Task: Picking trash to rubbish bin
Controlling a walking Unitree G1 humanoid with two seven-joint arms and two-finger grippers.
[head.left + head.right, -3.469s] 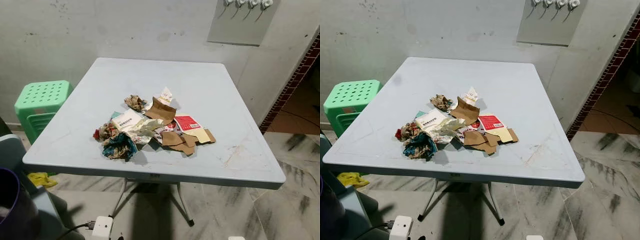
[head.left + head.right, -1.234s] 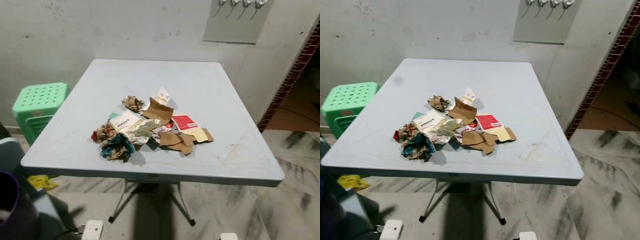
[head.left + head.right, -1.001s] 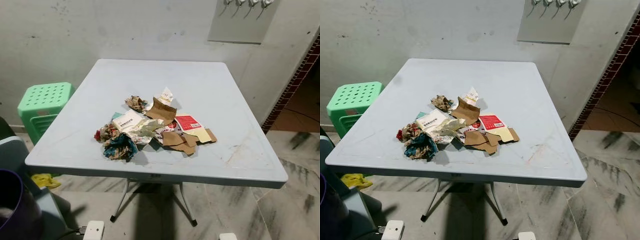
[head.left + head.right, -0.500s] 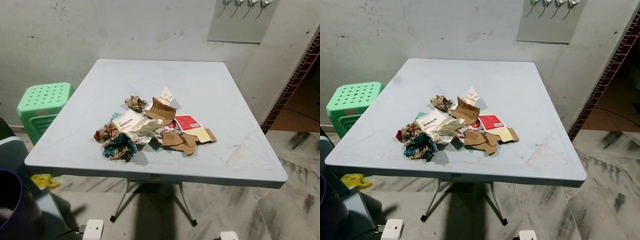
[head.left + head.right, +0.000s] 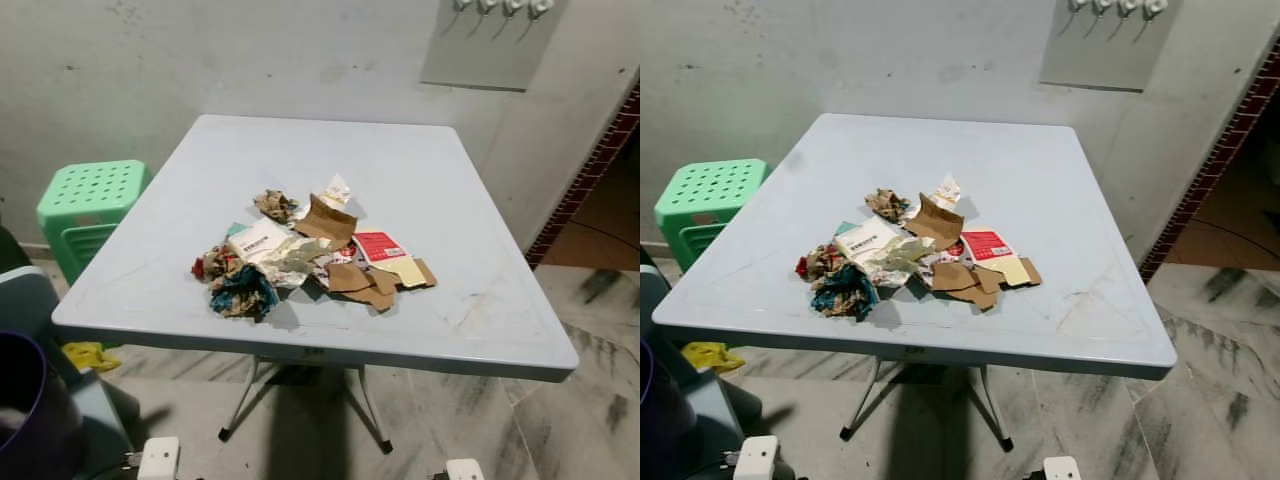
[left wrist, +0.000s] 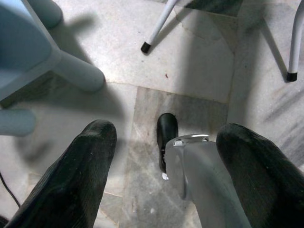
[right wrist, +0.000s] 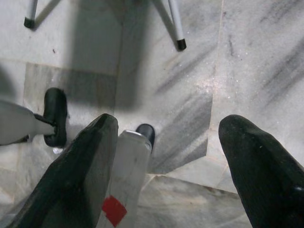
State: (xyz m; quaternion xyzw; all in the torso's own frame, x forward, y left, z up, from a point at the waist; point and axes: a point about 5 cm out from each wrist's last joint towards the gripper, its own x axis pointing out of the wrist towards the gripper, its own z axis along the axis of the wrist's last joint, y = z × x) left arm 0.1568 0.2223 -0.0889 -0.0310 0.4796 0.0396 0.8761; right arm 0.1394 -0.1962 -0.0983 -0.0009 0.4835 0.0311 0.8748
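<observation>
A pile of trash (image 5: 305, 265), crumpled wrappers and torn cardboard, lies untouched at the middle of a pale blue table (image 5: 180, 240). Left pincer (image 6: 164, 166) and right pincer (image 7: 166, 161) hang released over the marble floor (image 7: 190, 61); nothing looks binned yet

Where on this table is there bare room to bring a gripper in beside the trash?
The table is bare across its far half, toward the wall, and along the right edge past the red card. It is crowded mid-table: the trash pile leaves a narrow strip at the near edge.
</observation>
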